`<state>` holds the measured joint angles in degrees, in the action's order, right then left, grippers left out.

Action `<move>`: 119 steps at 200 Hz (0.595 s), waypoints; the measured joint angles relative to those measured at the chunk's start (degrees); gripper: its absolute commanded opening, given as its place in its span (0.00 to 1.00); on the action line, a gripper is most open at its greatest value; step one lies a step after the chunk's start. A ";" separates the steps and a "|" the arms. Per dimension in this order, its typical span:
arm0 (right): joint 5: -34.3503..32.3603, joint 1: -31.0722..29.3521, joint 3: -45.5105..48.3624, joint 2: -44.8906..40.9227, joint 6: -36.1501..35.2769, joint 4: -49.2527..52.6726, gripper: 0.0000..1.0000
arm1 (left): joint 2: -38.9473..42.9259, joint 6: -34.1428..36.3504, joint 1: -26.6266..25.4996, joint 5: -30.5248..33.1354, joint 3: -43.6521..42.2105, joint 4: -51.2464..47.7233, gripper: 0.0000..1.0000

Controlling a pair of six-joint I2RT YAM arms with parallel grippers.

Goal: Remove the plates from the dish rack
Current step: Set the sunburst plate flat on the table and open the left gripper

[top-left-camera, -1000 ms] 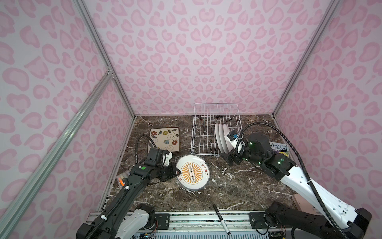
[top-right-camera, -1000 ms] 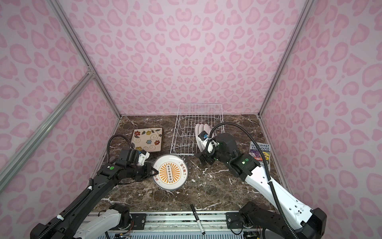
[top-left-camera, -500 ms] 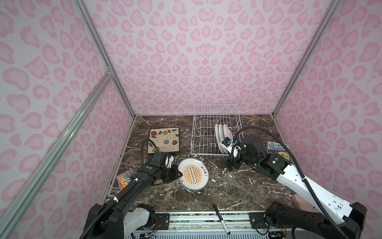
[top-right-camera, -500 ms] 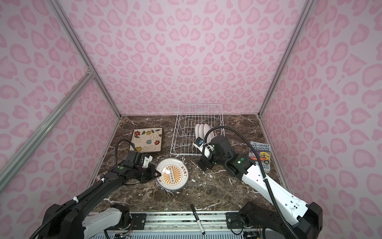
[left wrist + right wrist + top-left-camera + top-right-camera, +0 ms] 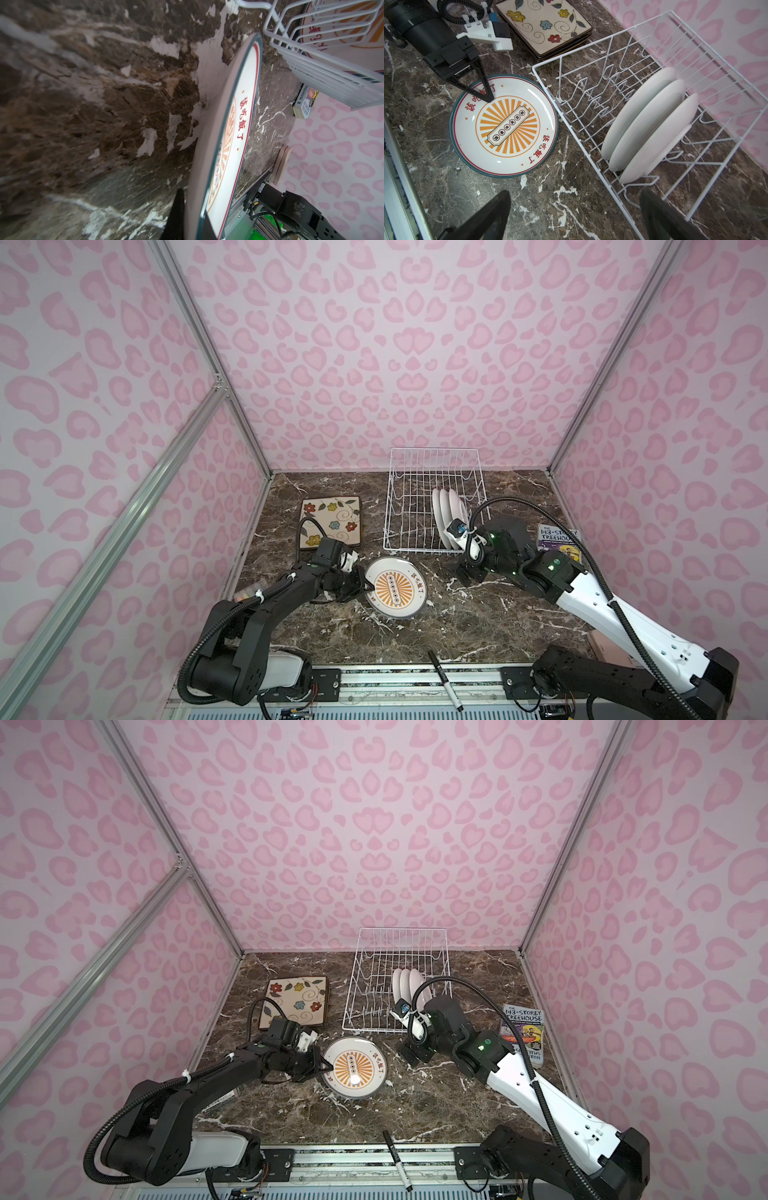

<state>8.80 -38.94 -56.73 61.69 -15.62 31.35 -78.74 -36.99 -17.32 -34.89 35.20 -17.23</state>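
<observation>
The 2 top views looked steeply down from high above the front edge of the marble tabletop (image 5: pixel 478 626), facing the rear wall (image 5: pixel 415 364); both covered the whole work area at long range. The left wrist camera sat very low and close, sighting nearly edge-on along the sunburst plate (image 5: pixel 234 128) toward the dish rack (image 5: pixel 332 72) and the book (image 5: pixel 305 104). The right wrist camera looked obliquely down at close range across the rack. All 4 views shared the sunburst plate and the rack.
</observation>
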 measured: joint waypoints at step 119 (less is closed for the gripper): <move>-2.99 0.00 1.49 -0.57 0.02 -0.59 0.99 | -3.19 3.80 -0.04 4.48 0.59 -5.53 0.35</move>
<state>5.80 -38.94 -55.24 61.12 -15.59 30.76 -81.93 -33.19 -17.37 -30.41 35.79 -22.76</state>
